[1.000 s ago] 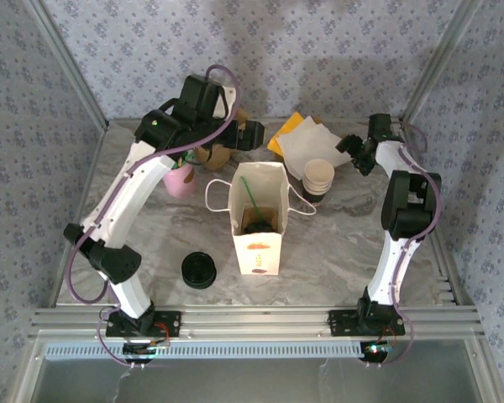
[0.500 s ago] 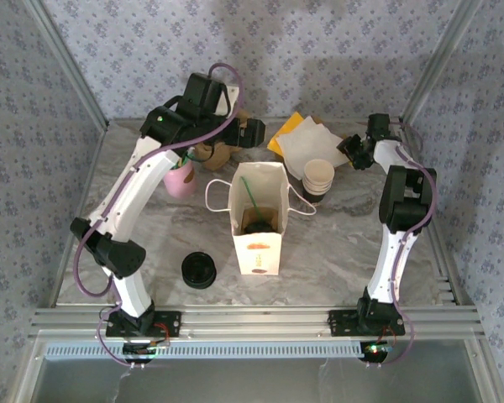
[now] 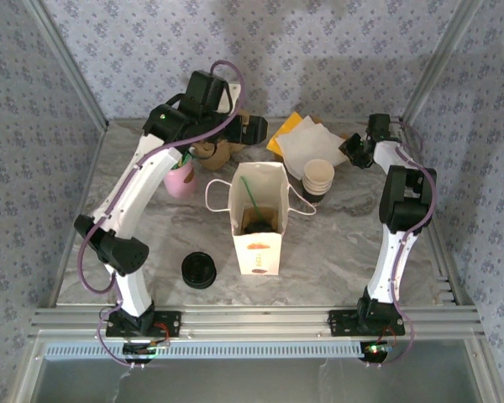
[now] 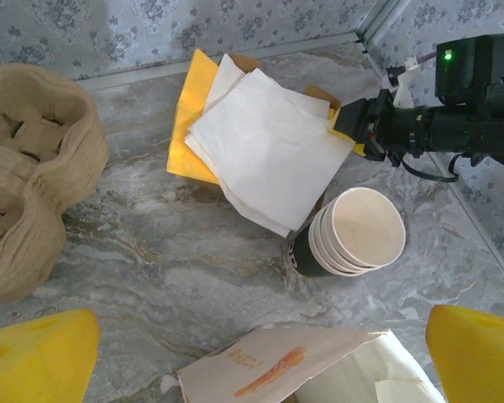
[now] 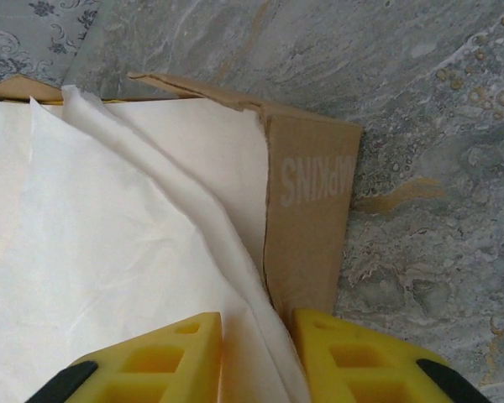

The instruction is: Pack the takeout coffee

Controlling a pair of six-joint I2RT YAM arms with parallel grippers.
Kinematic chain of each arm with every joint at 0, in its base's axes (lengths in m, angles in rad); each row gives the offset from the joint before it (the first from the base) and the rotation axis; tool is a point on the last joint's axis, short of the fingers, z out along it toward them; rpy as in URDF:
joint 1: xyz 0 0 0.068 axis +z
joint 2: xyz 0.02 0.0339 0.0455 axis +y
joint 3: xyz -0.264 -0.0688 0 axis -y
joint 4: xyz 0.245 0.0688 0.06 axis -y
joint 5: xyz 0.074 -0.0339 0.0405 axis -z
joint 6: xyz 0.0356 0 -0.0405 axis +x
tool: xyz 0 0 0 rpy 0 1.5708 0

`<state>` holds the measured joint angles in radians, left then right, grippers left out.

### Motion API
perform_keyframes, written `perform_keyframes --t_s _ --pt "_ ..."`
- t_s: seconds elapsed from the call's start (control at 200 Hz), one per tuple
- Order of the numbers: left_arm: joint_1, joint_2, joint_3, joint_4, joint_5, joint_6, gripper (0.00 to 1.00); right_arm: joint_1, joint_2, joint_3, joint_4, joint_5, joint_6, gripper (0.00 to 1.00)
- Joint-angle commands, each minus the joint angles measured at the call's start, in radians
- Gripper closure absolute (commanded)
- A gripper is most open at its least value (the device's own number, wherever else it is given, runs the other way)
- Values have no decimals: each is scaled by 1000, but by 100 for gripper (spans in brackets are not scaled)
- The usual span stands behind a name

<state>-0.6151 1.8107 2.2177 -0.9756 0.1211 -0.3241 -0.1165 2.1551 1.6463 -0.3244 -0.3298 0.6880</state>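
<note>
A white paper bag (image 3: 257, 243) stands open mid-table. Deep inside it I see a dark round top (image 3: 258, 225) with a green stick beside it, which looks like the takeout coffee's lid. My right gripper (image 3: 350, 151) is at the back right, over the white napkins (image 5: 109, 252) in their brown box (image 5: 307, 227). Its yellow fingers (image 5: 151, 353) stand close together with a bunched napkin fold loose between them. The left gripper (image 3: 250, 133) hovers wide open behind the bag (image 4: 269, 369), nothing between its fingers (image 4: 42, 353).
A stack of lidless cream cups (image 3: 318, 178) stands right of the bag, close to the napkins (image 4: 265, 147). A brown pulp cup carrier (image 4: 25, 168) and a pink cup (image 3: 181, 178) sit at the back left. A low pile of black lids (image 3: 199, 270) lies front left.
The right gripper's jaws have closed in from wide apart over the napkins. The left arm has shifted slightly; its gripper stays wide open.
</note>
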Motion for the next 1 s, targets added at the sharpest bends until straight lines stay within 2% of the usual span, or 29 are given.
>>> perform_keyframes --t_s 0.0,0.4,0.809,0.994 --pt "5 15 41 3 24 -7 1 6 -52 22 11 -1 -22 75" --pt "6 34 56 6 36 -17 2 18 -98 8 -5 39 -50 74" --pt "6 44 74 2 38 -15 2 17 -72 30 -13 28 -51 80" --pt "5 47 78 -1 37 -14 2 18 -31 57 -27 18 -53 75"
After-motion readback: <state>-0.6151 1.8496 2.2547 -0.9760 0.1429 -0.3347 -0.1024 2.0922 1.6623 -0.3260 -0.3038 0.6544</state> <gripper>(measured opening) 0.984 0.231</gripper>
